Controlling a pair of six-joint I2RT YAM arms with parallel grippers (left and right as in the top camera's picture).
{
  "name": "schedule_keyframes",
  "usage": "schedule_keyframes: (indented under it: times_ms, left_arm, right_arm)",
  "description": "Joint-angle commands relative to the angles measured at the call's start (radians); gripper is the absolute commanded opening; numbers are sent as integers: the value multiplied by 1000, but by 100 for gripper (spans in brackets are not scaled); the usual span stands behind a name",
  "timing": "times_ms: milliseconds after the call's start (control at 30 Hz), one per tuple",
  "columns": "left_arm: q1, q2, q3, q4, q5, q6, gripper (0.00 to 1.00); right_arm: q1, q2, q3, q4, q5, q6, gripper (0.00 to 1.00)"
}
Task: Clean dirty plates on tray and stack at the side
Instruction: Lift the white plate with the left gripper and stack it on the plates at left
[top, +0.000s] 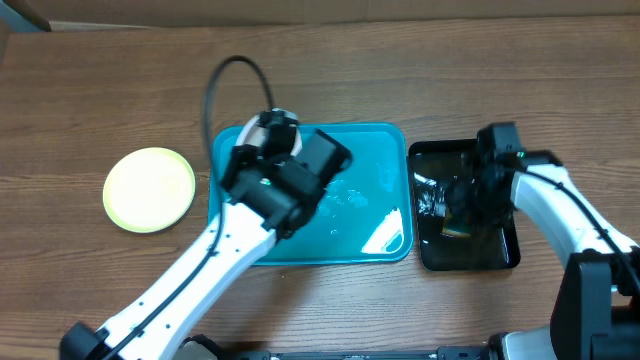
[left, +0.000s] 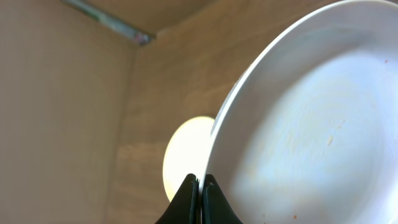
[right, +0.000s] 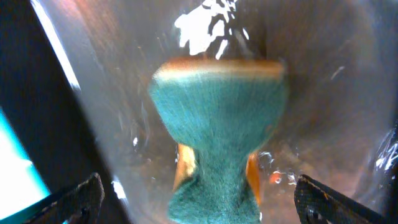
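Above the wooden worktop (top: 100, 90) my left hand (left: 200, 186) clamps the white plate (left: 311, 124); I'd set it flat on the yellow plate (top: 149, 189).

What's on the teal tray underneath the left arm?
On the teal tray, water glints across the bare right half. The left claw grips a white plate by its rim. The left arm hides the left half.

Overhead looks down; 2 close wrist views; left shares pale plate (top: 149, 189).
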Motion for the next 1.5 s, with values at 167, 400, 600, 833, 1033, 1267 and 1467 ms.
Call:
schedule_keyframes:
  times_ms: [167,400,600,833,1033,1267,1467]
  left_arm:
    - [230,-150,0,-41,230,-74,4]
    - [549,-171,0,-64,523,-76,4]
    - [830,-133,-1,-31,623,-75,4]
    - [1074,-13,0,25,810,-53,4]
    - [1162,125,0,84,919,-35,4]
    - [1166,218,0,116,922,8,6]
    - [1167,210,0,131,961,9,45]
  right_arm:
    - [-2,-115,179,-106,41,19,100]
    - [21,-142,179,-174,41,21,100]
    - [54,-142,179,-177,37,21,100]
    - [60,-142,179,-182,37,22,100]
    - [60,-142,179,-189,37,22,100]
    - [60,-142,179,-192,37,22,100]
    - [60,-142,179,-192,37,22,100]
